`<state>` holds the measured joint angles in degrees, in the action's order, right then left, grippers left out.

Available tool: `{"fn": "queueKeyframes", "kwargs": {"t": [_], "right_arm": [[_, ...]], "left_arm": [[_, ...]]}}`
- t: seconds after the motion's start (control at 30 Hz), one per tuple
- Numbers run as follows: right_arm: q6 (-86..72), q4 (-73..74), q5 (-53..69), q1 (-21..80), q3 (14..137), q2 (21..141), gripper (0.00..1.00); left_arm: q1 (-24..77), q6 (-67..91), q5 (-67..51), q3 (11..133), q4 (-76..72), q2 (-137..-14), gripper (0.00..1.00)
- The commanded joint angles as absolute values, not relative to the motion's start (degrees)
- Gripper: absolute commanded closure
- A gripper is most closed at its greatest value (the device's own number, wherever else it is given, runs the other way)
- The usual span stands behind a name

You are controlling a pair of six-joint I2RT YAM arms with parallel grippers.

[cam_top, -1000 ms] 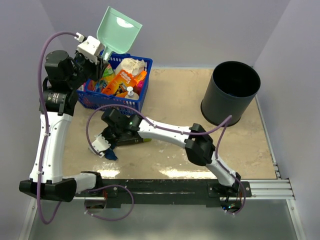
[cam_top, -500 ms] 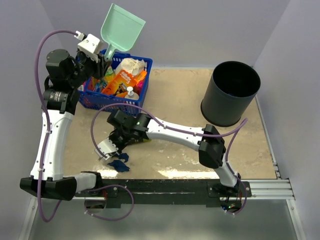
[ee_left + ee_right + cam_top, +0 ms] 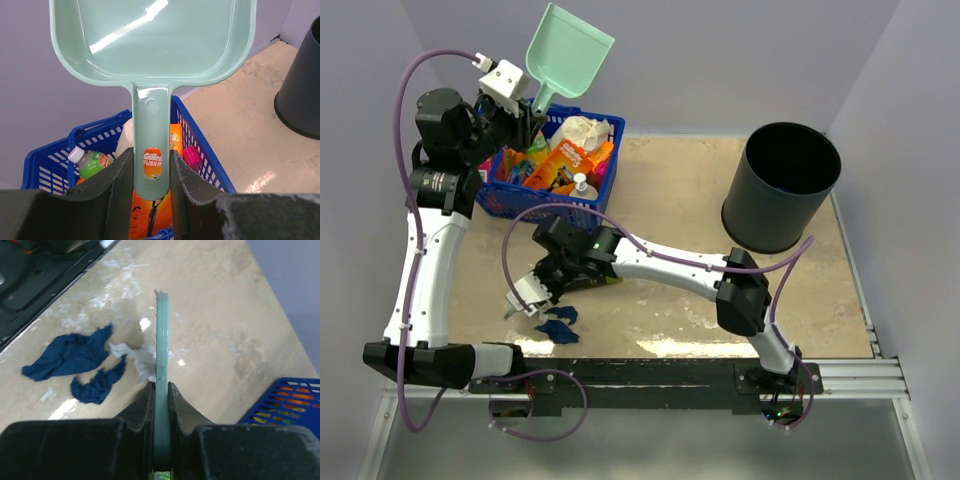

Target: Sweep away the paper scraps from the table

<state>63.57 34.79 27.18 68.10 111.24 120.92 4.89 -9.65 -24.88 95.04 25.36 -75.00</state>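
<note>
left gripper: clenched on the handle of the mint-green plastic dustpan, raised above the blue plastic basket, likely parked clear | right gripper: clamped on the thin teal brush, low, ready to sweep | dark-blue paper scraps and whitish scrap: on the beige speckled table, just beside the brush, near the front edge
</note>
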Motion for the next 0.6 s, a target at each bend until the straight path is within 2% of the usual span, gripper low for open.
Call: {"fn": "queueKeyframes", "kwargs": {"t": [0.0,0.27,0.4,0.57], "right_arm": [[70.91,44.62,31.29,67.94,110.04,120.15,1.00],[77.59,51.23,30.24,67.76,104.77,115.84,1.00],[83.13,58.69,25.77,67.68,104.16,115.67,1.00],[84.81,60.28,23.47,66.62,99.67,112.42,1.00]], "left_arm": [[4.57,-10.11,-26.28,97.65,23.91,-74.79,1.00],[4.57,-10.37,-26.45,98.17,24.78,-76.46,1.00],[4.66,-11.34,-26.46,98.35,24.70,-77.43,1.00],[5.36,-12.48,-26.45,99.93,24.26,-79.80,1.00]]}}
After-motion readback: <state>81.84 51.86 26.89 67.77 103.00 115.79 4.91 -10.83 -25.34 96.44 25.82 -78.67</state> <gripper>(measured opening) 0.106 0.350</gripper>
